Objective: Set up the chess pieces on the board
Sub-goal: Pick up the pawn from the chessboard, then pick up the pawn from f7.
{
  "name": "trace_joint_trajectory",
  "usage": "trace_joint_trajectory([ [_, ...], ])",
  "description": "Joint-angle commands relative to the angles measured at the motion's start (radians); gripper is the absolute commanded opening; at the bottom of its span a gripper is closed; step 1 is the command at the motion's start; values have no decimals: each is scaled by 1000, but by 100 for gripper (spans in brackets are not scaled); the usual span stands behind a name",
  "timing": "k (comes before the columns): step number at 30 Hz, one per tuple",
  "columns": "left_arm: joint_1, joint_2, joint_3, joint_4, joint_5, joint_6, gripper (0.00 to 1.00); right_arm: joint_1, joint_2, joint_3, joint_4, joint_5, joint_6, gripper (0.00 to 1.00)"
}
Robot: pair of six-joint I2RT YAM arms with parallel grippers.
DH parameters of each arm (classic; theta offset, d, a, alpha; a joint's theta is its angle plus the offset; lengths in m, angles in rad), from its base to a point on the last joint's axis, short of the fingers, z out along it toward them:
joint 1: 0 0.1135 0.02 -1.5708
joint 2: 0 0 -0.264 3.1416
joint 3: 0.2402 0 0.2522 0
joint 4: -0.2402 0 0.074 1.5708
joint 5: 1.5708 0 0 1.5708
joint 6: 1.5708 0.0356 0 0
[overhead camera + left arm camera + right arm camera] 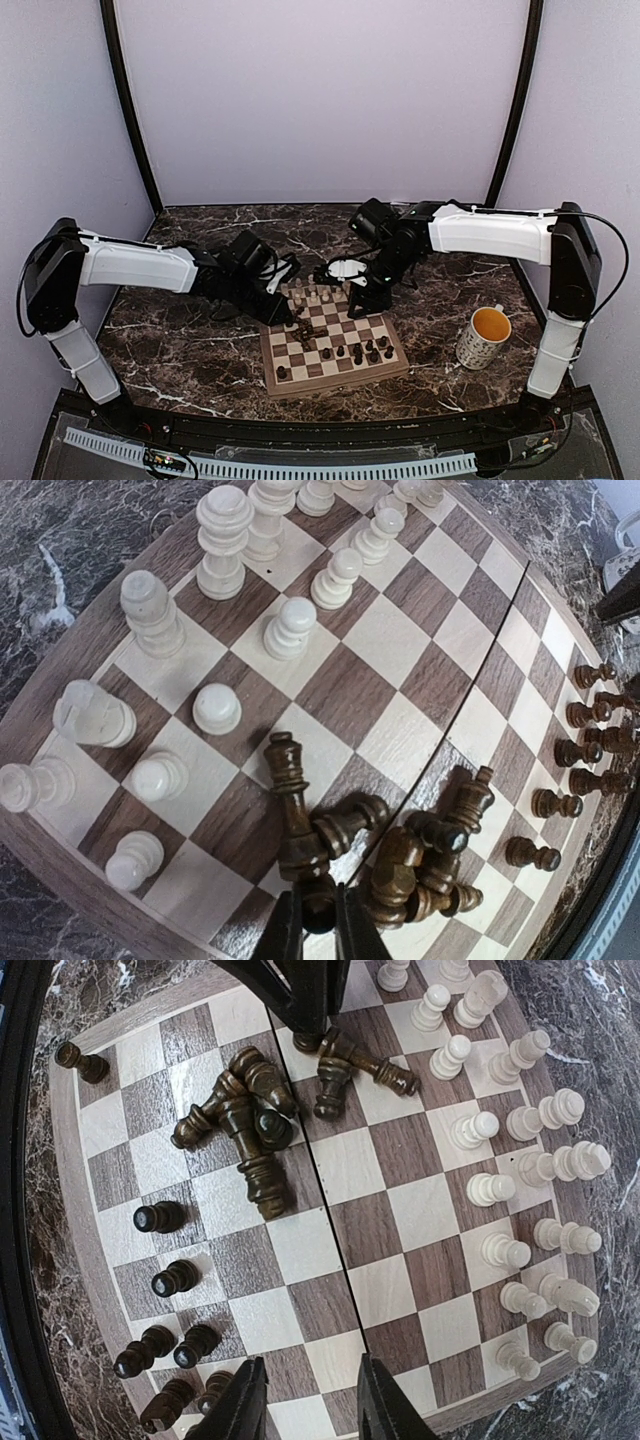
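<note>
We see the board (340, 383) in the middle of the marble table (200, 360), with the cream pieces (318, 296) standing along its far edge, some standing dark pieces (372, 350) on its near right part and a heap of toppled dark pieces (430, 860) towards its left. Our left gripper (318, 900) is clenched on a dark pawn (293, 810) at the heap's edge. Our right gripper (312, 1365) hangs over the board's far right, jaws apart and nothing between them.
</note>
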Motion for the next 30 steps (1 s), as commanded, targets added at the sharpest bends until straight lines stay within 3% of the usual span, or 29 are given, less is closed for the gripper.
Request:
trace_joint_trajectory([
  [1, -4, -110, 17, -74, -2, 39, 6, -4, -7, 25, 2, -14, 12, 32],
  [13, -4, -193, -42, -45, 142, 131, 4, -4, 6, 44, -9, -37, 12, 32],
  [16, -27, -216, -69, 8, 239, 140, 5, -4, -3, 37, -5, -32, 12, 32],
  [21, -151, -209, -49, 5, 201, 205, 5, -9, -15, 29, 5, -8, 11, 32],
  [30, -217, -98, 6, -50, 117, 255, 5, -20, -30, 18, 16, 32, 16, 32],
])
